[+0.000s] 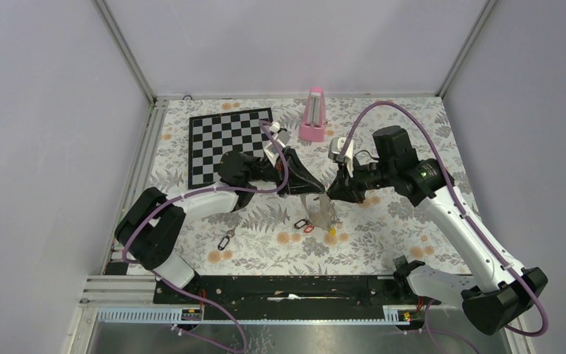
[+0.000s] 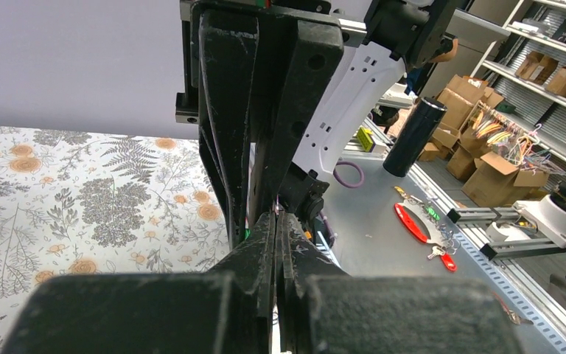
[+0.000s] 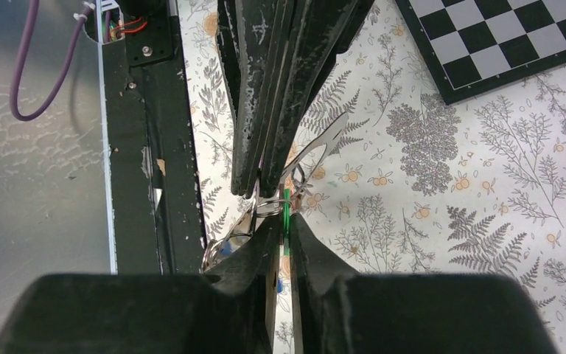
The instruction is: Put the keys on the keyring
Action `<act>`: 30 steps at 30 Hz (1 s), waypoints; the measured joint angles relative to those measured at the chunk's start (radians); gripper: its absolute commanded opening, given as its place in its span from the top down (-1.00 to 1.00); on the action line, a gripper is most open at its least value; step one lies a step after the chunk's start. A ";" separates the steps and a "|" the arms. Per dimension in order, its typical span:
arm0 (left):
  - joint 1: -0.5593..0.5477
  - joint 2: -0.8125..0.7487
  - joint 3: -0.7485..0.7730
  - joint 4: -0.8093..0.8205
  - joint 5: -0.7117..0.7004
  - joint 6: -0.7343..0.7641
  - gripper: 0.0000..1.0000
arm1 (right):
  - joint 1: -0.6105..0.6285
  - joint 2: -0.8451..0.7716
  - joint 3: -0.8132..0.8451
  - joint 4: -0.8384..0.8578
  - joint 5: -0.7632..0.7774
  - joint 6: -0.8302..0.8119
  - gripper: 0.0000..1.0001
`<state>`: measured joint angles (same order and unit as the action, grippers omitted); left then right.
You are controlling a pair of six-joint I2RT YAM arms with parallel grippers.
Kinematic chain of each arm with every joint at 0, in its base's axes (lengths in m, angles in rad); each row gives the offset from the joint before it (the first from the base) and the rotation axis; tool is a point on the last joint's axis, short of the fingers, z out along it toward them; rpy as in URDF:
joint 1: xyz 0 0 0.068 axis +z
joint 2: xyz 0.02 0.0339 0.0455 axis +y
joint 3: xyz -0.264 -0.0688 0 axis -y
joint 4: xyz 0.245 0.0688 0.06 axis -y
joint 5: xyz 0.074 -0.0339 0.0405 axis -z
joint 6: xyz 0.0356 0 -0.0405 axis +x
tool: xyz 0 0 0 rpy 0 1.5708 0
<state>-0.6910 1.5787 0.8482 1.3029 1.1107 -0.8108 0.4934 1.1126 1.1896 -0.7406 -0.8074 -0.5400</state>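
Keyring (image 3: 264,209) is dangling between both arms: left fingers (image 3: 254,110) are apparently pinching its wire, right fingers (image 3: 309,254) opposite are clamping the green key (image 3: 285,210).

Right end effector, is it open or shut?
Shut. In the right wrist view, the right end effector has its fingers pinched on a thin green key tag.

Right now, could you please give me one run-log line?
left gripper: shut | right gripper: shut on green-tagged metal key | tips: close together
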 measured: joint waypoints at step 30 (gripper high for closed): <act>0.007 0.013 -0.031 0.013 0.001 0.031 1.00 | -0.084 -0.122 -0.090 0.072 -0.066 0.045 1.00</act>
<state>-0.6842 1.5913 0.8173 1.3155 1.1114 -0.7803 0.4099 0.9909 1.1000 -0.6682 -0.8730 -0.4953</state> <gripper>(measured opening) 0.010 0.131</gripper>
